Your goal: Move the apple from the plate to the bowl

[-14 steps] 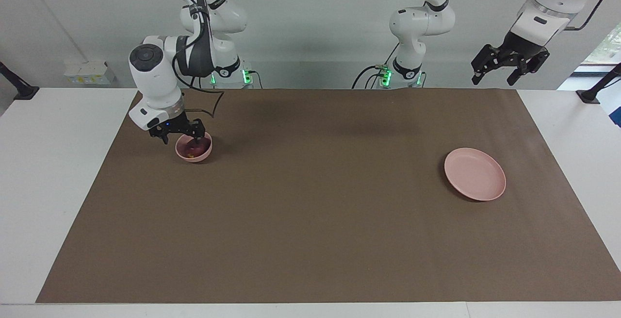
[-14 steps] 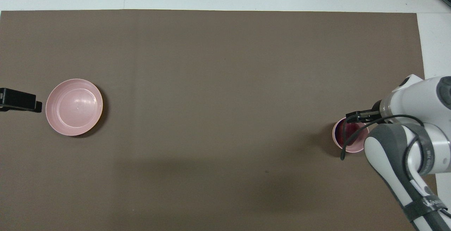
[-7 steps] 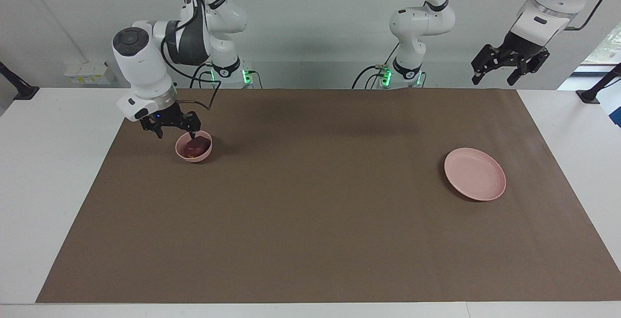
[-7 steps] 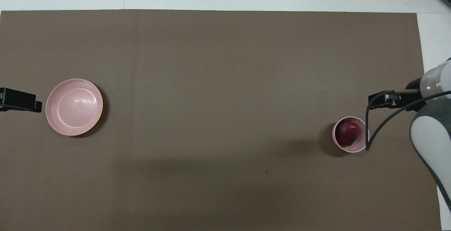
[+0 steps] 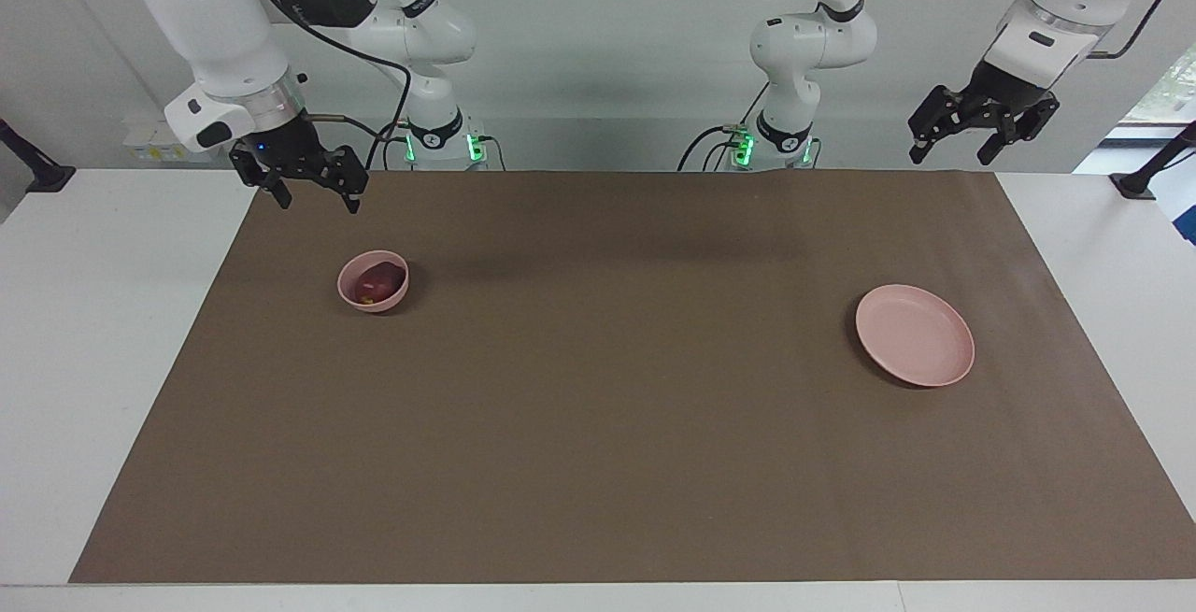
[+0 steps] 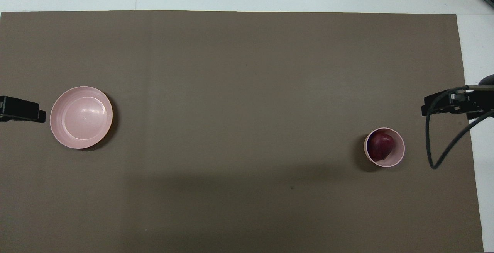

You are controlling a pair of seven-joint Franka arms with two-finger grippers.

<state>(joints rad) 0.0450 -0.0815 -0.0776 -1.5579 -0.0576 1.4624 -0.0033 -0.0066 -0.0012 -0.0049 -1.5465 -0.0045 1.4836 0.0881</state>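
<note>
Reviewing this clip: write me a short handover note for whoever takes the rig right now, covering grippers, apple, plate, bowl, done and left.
Right gripper: jaws open, holding nothing, raised over the mat's edge toward the right arm's end, clear of the bowl.
Left gripper: jaws open, holding nothing, waiting raised at the left arm's end.
Apple: resting inside the bowl, toward the right arm's end.
Plate: bare, toward the left arm's end.
Done: apple is in the bowl and released.
Left: nothing on the apple; only parking the right arm.
</note>
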